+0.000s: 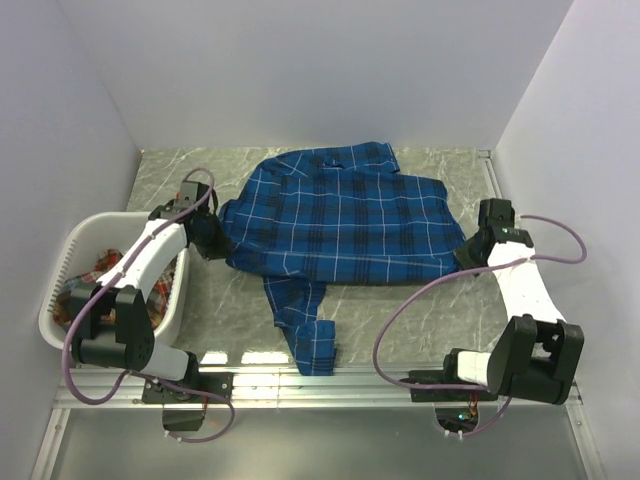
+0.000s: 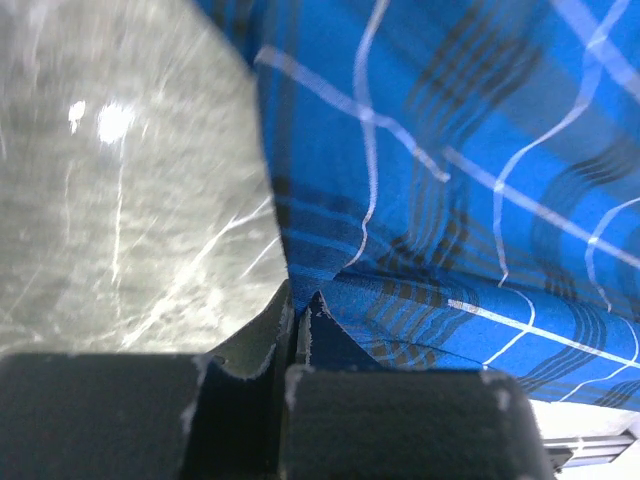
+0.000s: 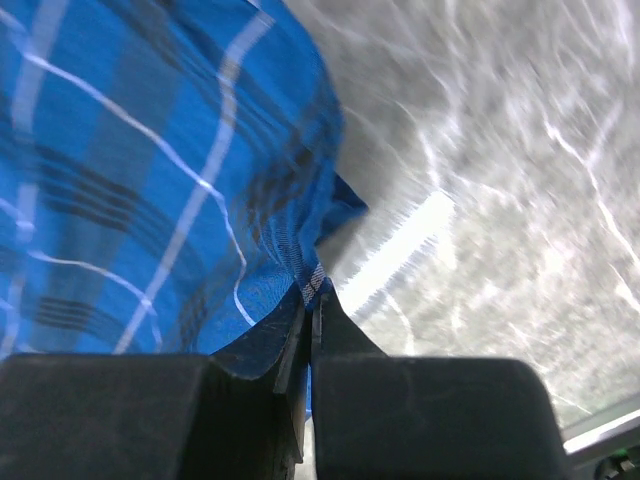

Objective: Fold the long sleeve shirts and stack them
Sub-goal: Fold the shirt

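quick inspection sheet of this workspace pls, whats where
surface: grey marbled table, glossy
job's things: blue plaid shirt spread mid-table, one sleeve trailing toward the near edge; red-orange plaid shirt in the basket
clutter: white laundry basket at the left edge
grippers: left gripper shut on the blue plaid shirt's left edge; right gripper shut on its right edge
cables: purple cables looping off both arms
surroundings: white walls on three sides

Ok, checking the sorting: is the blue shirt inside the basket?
No, the blue shirt lies spread on the table, beside the basket.
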Robot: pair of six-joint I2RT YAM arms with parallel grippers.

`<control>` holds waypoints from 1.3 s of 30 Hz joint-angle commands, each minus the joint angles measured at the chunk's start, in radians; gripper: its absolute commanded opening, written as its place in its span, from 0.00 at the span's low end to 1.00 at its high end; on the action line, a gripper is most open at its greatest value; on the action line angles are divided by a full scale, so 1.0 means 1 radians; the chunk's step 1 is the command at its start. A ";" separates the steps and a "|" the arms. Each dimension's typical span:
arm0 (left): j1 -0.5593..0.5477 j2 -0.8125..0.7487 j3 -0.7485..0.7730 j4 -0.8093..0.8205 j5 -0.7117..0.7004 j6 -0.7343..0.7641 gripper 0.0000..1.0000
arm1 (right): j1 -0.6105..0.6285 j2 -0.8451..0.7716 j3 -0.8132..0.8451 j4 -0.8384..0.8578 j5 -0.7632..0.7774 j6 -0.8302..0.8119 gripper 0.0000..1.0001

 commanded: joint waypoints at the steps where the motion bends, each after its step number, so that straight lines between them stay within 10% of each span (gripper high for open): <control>1: 0.016 0.015 0.080 0.015 -0.038 0.027 0.00 | -0.017 0.032 0.084 0.009 0.067 -0.024 0.00; 24: 0.018 0.337 0.285 0.209 -0.056 0.024 0.13 | -0.015 0.410 0.322 0.102 0.005 -0.001 0.14; 33: 0.015 0.387 0.347 0.233 -0.050 0.005 0.44 | -0.012 0.483 0.417 0.142 0.001 -0.010 0.46; 39: 0.007 0.369 0.403 0.239 -0.049 0.002 0.83 | 0.026 0.435 0.466 0.202 0.015 -0.077 0.64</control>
